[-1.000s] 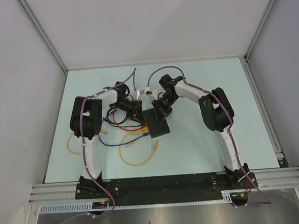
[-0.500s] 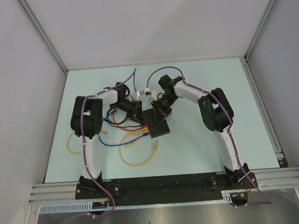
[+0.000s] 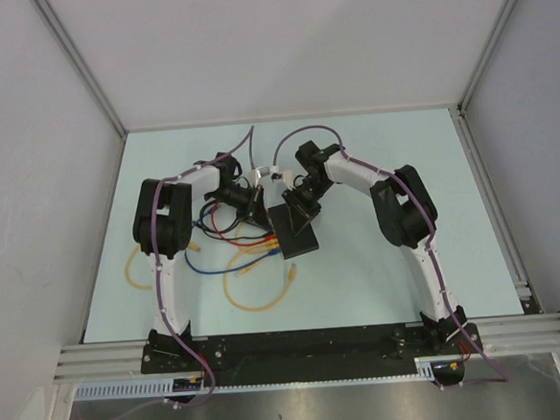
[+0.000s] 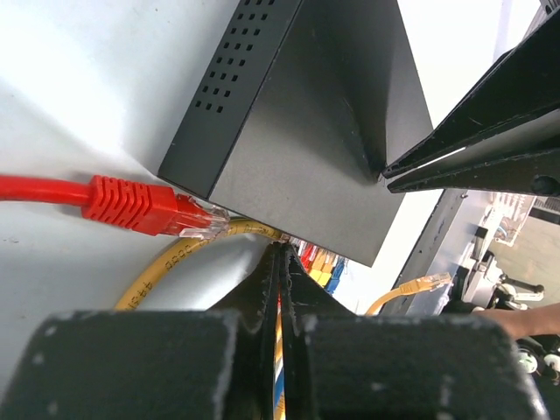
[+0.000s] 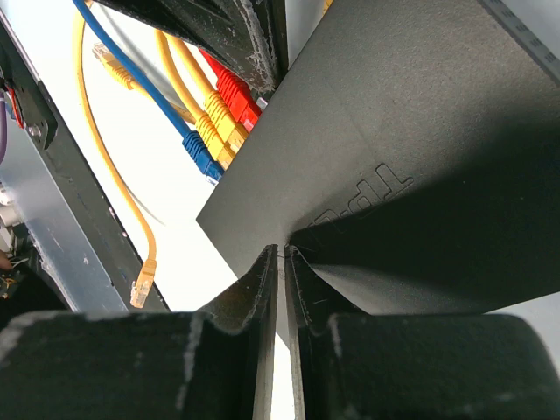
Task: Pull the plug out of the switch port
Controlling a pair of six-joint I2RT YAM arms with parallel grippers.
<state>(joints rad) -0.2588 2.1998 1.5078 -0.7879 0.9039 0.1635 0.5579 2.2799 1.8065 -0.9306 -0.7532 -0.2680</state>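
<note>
- Pale blue-green desk (image 3: 373, 165) between grey walls carries everything; the switch (image 3: 299, 236) lies near its middle.
- Left pincer (image 4: 280, 262) is pressed together, tips right at the socket edge. A sliver of yellow and blue shows in the slit, but I cannot tell whether a cable is caught.
- Right pincer (image 5: 280, 254) is also pressed together, holding nothing. Its tips bear on the switch's top, seemingly steadying it.
- Seated plugs (image 5: 219, 114), red, yellow, yellow and blue, sit in the ports on the switch's 8 o'clock edge.
- One loose red plug (image 4: 144, 206) lies on the desk just beside the switch, its clear tip free of any socket.
- Yellow cable loops (image 3: 252, 294) sprawl at 7 o'clock of the switch.
- Judgement: one plug seems already out, while four look seated, so any pull on those is not yet done.
</note>
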